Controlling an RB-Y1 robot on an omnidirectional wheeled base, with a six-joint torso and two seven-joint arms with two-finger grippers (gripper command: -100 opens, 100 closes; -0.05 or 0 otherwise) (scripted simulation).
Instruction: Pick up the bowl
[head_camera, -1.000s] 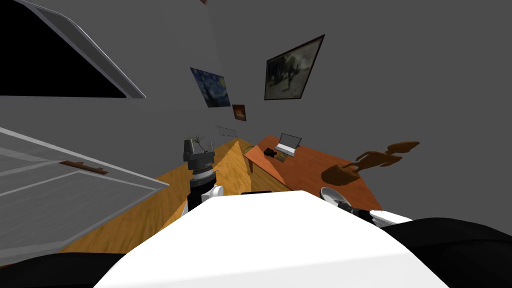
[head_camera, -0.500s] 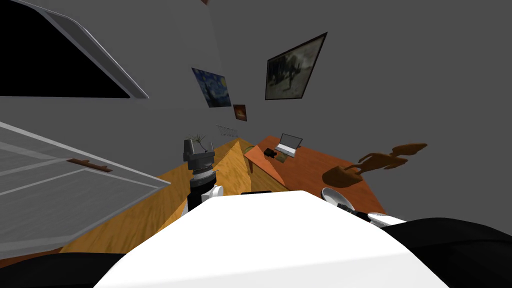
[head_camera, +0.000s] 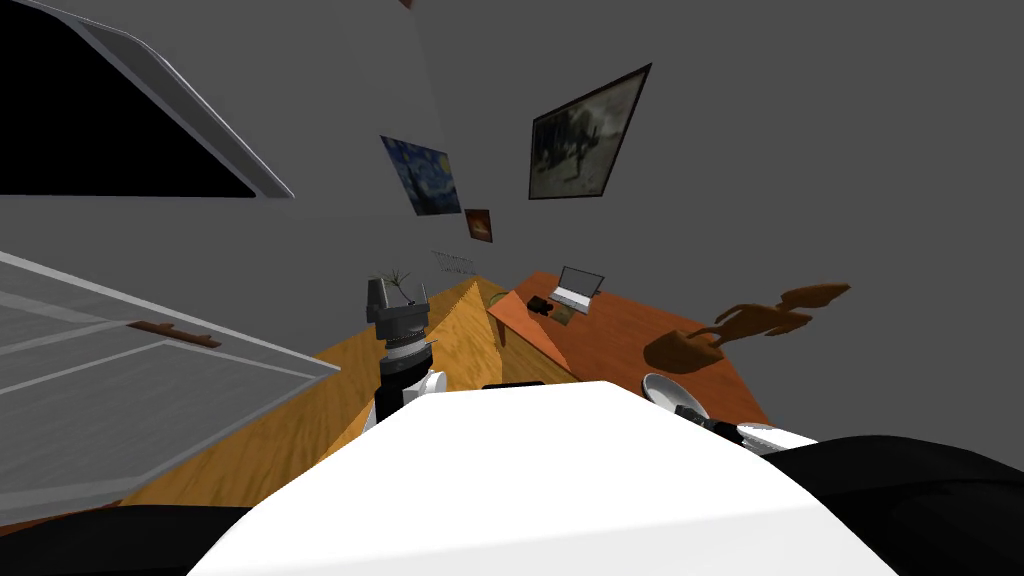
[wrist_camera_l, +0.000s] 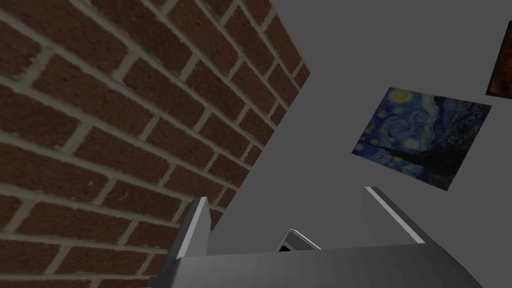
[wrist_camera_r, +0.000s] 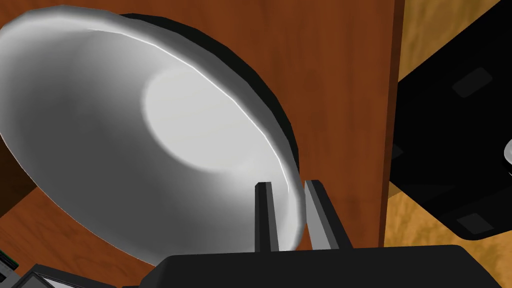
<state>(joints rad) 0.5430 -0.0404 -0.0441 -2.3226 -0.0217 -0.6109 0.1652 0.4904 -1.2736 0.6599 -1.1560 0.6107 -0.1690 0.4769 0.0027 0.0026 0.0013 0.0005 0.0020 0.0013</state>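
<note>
- Head view: dim overall. The grey walls (head_camera: 800, 150) are flat and evenly lit, with no lamp in sight.
- Wide-lens distortion is strong. Wall lines and the grey frame (head_camera: 180, 110) splay toward the corners, and the whole picture is rolled.
- The black area (head_camera: 80, 130) inside that frame is pure black with no detail.
- Right wrist view: the bowl (wrist_camera_r: 150, 150) has a bright patch at its centre, shading to darker grey outward. A thin highlight runs along the rim.
- A dark band hugs the bowl's rim on the table (wrist_camera_r: 340, 75) and reads as shadow.
- Left wrist view: the brick wall (wrist_camera_l: 100, 100) is crisp and evenly lit.
- Edges are sharp in all three views.
</note>
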